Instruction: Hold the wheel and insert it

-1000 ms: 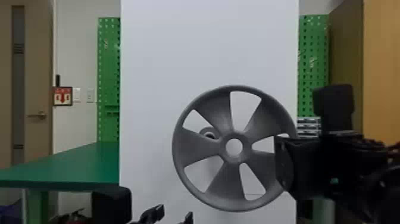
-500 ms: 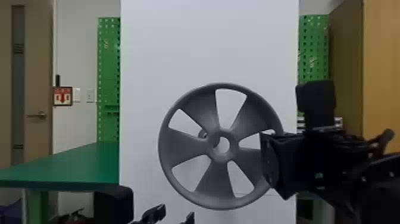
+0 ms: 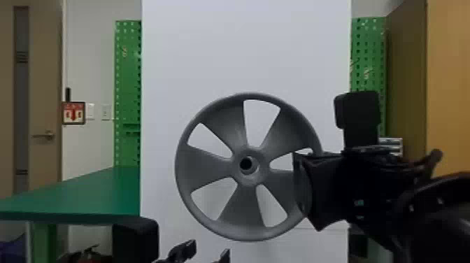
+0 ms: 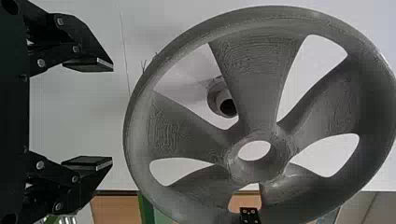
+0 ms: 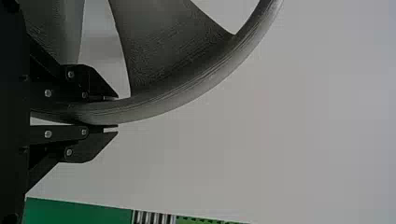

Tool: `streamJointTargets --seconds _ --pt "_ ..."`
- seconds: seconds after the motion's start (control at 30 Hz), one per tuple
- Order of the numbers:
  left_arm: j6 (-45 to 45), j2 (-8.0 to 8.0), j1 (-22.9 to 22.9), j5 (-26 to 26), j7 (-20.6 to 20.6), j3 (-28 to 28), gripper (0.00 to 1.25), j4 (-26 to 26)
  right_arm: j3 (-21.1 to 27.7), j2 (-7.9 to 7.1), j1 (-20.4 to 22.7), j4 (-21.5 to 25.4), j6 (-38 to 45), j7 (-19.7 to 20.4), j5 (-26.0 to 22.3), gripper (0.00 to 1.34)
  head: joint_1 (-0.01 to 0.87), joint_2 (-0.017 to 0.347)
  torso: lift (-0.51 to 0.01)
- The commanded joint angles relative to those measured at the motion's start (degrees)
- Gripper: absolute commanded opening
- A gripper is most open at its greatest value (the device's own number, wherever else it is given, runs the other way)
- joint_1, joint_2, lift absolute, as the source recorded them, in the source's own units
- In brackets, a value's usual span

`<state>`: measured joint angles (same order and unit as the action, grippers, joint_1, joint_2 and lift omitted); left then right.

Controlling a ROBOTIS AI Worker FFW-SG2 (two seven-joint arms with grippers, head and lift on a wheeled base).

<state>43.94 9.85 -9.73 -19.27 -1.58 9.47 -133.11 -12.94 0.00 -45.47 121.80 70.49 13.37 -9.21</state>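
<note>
Left fingers (image 4: 88,65) spread wide, empty, low and left of the wheel (image 3: 243,199); bring them in carelessly and they could clip its edge. Wheel's upright in front of the white board (image 3: 244,52). Head view puts the peg (image 4: 222,97) inside the hub (image 3: 260,175) bore, but my left wrist view catches it through a gap between spokes. Wouldn't trust one angle: slight offset or tilt and the hub could catch on the peg end and jam. Right fingers (image 5: 95,83) closed on the rim (image 5: 163,109) at my right. Off-centre pinch, so a push could pivot the wheel in my grip, or slip it if the hub binds. Labels: red-and-white sign (image 3: 73,113) at far left, down arrow, print I can't make out. No readable brand.
</note>
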Motion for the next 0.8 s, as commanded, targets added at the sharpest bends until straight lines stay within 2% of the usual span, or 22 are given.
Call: streamJointTargets --seconds 0.0,0.77 --pt "0.0 0.00 0.0 -0.1 0.0 0.0 0.72 0.0 -0.5 0.05 -0.3 -0.3 -0.3 0.2 -0.5 0.21 0.005 0.107 -0.479" --pt "0.0 0.09 0.0 0.0 0.0 -0.1 0.72 0.0 -0.4 0.05 -0.2 -0.9 -1.2 0.3 -1.4 0.21 0.005 0.107 -0.479"
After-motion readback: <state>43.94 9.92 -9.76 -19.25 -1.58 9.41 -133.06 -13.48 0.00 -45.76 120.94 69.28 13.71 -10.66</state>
